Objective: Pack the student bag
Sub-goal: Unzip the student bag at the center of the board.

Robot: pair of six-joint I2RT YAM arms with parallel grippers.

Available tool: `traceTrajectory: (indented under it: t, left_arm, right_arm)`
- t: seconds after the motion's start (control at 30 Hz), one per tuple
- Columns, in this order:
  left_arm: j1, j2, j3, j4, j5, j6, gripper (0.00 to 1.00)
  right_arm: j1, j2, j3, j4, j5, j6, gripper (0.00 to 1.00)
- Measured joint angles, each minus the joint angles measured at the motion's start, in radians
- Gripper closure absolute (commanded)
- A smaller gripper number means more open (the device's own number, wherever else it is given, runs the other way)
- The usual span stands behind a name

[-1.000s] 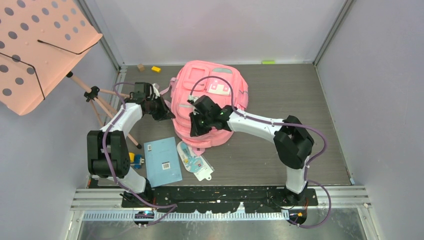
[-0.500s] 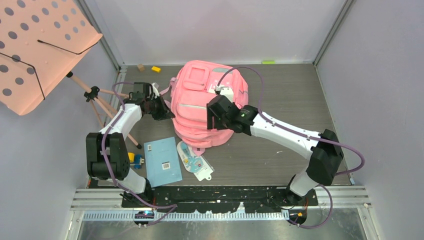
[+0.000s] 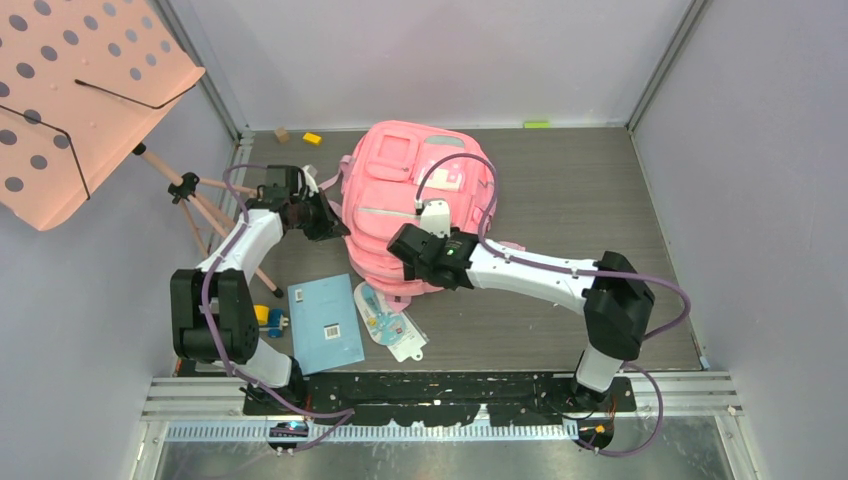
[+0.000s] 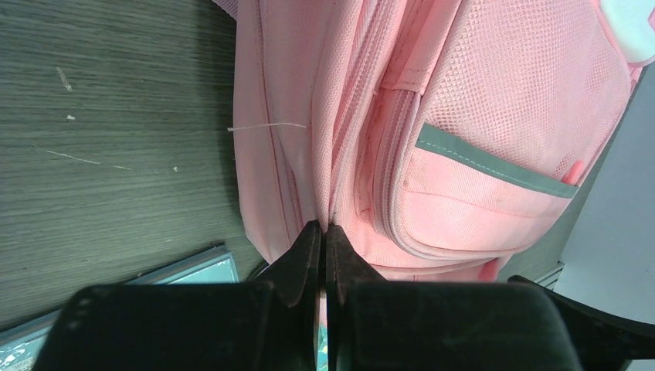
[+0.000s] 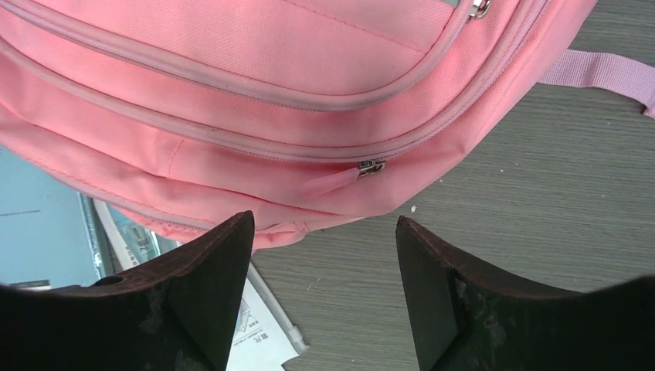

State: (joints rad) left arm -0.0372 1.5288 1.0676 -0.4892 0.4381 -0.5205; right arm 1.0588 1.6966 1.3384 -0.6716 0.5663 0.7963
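Paperwork, a blue booklet (image 3: 325, 323) and a printed packet (image 3: 390, 322), is being shown flat on the grey table (image 3: 560, 190) nearest the arm bases. Just beyond, the right gripper (image 5: 324, 224) is being held with fingers spread over the near zipped edge of the student bag (image 3: 375, 225). The left gripper (image 4: 325, 228) is being held with fingers pressed together at a fold in the bag's side. The pink bag is being rested front-up at mid-table.

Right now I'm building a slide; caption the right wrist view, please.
Open right pincer poised before the zipper pull on the pink student bag, grey table below.
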Motion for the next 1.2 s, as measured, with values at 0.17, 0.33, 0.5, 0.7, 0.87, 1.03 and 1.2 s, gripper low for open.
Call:
traceTrajectory:
  t: [0.17,0.33,0.5,0.7,0.87,1.03,1.2]
  left_arm:
    - [0.0,-0.011,-0.002,0.0,0.002,0.0,1.0]
    - [0.0,-0.013,-0.002,0.0,0.003,0.0,1.0]
    - [0.0,-0.018,-0.003,0.0,0.003,0.0,1.0]
    - [0.0,-0.02,-0.003,0.0,0.003,0.0,1.0]
    - [0.0,-0.02,-0.003,0.0,0.003,0.0,1.0]
    - [0.0,-0.02,-0.003,0.0,0.003,0.0,1.0]
    - [0.0,-0.02,-0.003,0.0,0.003,0.0,1.0]
  right_arm:
    - [0.014,0.04,0.02,-0.022,0.044,0.023,0.32]
    - [0.015,0.04,0.029,-0.022,0.078,0.027,0.36]
    - [0.016,0.053,0.046,-0.021,0.099,0.023,0.37]
    - [0.016,0.087,0.072,-0.015,0.128,0.016,0.46]
    - [0.016,0.124,0.081,-0.018,0.138,0.015,0.61]
    - [0.016,0.129,0.081,-0.019,0.14,0.02,0.75]
    - [0.021,0.129,0.081,-0.024,0.147,0.024,0.81]
